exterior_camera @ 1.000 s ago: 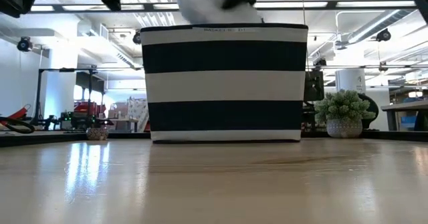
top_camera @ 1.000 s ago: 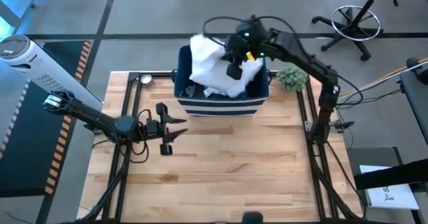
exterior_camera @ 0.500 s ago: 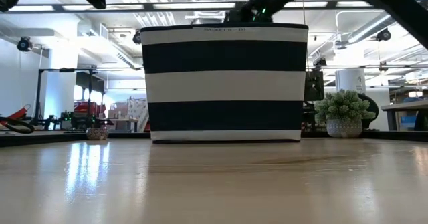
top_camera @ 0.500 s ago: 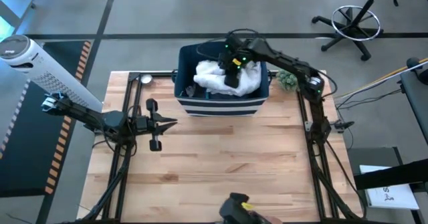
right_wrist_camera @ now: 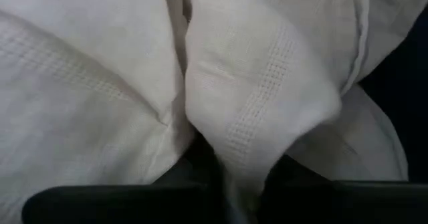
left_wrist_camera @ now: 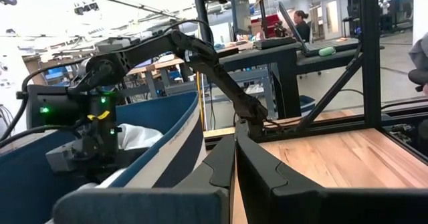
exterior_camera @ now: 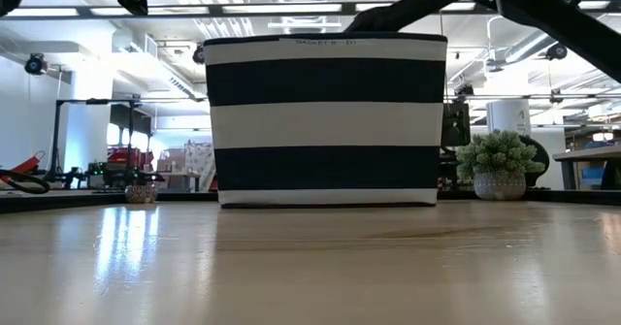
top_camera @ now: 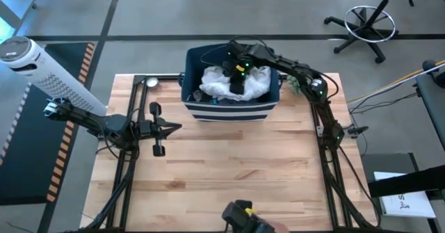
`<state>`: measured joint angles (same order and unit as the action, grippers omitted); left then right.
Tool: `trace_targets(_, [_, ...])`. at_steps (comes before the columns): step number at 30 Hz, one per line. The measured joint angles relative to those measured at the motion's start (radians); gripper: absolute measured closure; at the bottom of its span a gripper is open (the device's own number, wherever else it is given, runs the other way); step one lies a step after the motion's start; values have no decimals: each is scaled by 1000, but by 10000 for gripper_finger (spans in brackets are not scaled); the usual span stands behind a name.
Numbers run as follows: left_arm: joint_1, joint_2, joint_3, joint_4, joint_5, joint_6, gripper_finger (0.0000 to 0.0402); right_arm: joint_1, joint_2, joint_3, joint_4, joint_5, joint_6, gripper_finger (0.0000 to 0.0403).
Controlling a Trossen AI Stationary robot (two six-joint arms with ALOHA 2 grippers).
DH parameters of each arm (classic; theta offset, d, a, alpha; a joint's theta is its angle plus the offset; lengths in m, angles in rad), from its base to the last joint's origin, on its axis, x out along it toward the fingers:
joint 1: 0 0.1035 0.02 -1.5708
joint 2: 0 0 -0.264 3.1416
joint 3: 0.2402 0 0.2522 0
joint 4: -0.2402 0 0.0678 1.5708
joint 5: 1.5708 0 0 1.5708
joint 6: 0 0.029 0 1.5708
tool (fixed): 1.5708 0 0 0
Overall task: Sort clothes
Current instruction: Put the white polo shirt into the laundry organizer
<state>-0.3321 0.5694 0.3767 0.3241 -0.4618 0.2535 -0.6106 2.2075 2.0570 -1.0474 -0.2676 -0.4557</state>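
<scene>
The right gripper [top_camera: 236, 80] sits down inside the striped bin [top_camera: 229, 109], its jaws clamped on a fold of the white garment [right_wrist_camera: 267, 117], which lies bunched all around it in the bin. This looks like the placing step, the piece lowered into its container. Next it probably needs to let go and lift straight up without dragging cloth along. The left gripper [top_camera: 170, 128], jaws together and empty, waits well off over the bench [top_camera: 236, 177].
</scene>
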Motion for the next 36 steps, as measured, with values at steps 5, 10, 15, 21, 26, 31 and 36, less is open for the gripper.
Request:
trace_targets(5, [0,0,0,0,0,0,400,15,-66,-6,-34,15,6,291])
trace_targets(10, [0,0,0,1,0,0,400,29,-171,-6,-13,24,17,188])
trace_targets(15, [0,-1,0,4,0,0,400,46,-263,-6,17,60,43,114])
trace_targets(21, [0,-4,4,3,-1,0,400,57,-354,-3,28,59,48,89])
trace_targets(26, [0,-6,21,-10,-1,0,400,57,-357,-4,-97,21,11,176])
trace_targets(31, [0,-11,44,-47,-1,0,400,56,-294,-43,-189,25,-59,342])
trace_targets(36, [0,-11,67,-70,-1,0,400,33,-205,-84,-139,24,-83,386])
